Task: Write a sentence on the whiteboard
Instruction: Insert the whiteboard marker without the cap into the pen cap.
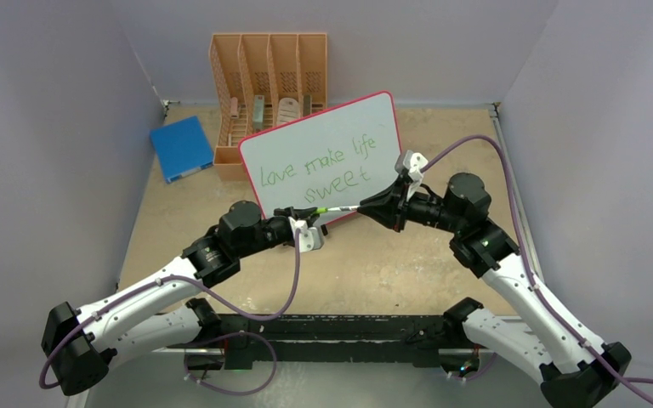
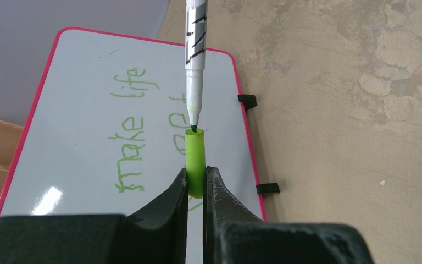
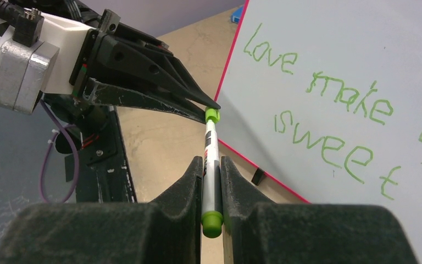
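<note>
- Near you, the two arms reach in from the near edge of the table (image 1: 374, 263) and meet over its middle, just in front of the whiteboard's near edge.
- Your left gripper (image 1: 293, 212) is pinched almost shut on a green cap (image 2: 195, 159), whose open mouth points right.
- Your right gripper (image 1: 364, 206) is clamped tight on the barrel of a marker (image 1: 336, 209), which lies level between the two grippers.
- The marker's tip sits right at the cap's mouth; you cannot tell whether it has gone inside.
- Just beyond, the whiteboard (image 1: 332, 136) stands tilted on the middle of the table, its two black feet (image 2: 247, 100) on the near edge.
- The sentence (image 1: 319, 166) is on it in green: "love make life" above, "sweet" below.
- Far left, a blue book (image 1: 181, 148) lies flat beside the board.
- Farthest back, an orange slotted rack (image 1: 269, 68) stands directly behind the board.
</note>
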Controlling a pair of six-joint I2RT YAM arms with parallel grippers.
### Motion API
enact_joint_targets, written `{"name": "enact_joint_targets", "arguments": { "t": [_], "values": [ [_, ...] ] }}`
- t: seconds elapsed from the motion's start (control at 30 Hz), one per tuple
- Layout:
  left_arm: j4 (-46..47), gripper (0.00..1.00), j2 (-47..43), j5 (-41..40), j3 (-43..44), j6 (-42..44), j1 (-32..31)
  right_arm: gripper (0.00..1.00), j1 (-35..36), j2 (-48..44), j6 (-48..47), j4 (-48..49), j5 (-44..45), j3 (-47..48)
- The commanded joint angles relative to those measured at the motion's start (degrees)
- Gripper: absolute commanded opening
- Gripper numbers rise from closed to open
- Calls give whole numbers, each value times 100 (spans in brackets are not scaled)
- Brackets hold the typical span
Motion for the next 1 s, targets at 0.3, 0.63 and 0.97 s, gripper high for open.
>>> {"name": "enact_joint_targets", "arguments": {
  "t": [0.3,0.63,0.97],
  "values": [
    [269,0,-30,323,333,-116,-12,0,-17,54,-12,284,-82,-67],
    [66,0,153,556,631,-141,-14,0,74,215,-56,218,-16,-73],
    [-499,0,373,770,1089,-307,-27,0,298,475,-155,60,219,9]
  ]
}}
